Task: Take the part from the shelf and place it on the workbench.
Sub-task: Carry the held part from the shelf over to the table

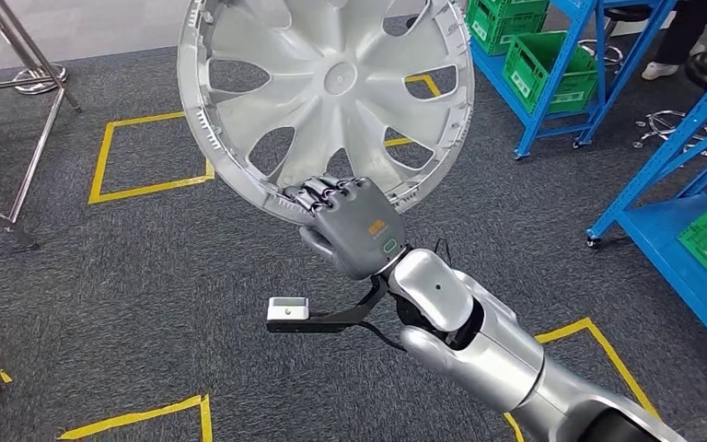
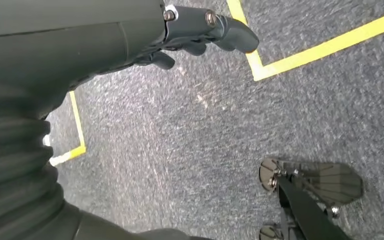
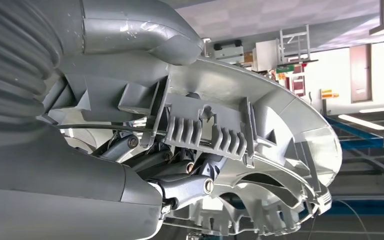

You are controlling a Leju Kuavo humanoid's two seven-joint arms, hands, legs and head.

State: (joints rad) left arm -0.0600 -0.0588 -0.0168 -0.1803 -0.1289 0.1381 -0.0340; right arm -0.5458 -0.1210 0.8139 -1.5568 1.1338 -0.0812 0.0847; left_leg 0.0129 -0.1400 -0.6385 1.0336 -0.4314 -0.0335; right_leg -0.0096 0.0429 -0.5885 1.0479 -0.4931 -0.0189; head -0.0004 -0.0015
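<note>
While the right hand (image 1: pixel 354 226) grips the rim of the hubcap (image 1: pixel 327 92), the part is off the shelf; placing remains; left hand (image 2: pixel 205 30) hangs, fingers curled, empty.

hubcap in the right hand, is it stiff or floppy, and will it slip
The hubcap is probably stiff and light: thin ribbed plastic, keeping its shape while the right hand holds one rim edge. Held off-centre like that, it may pivot or slip; the finish looks smooth.
</note>
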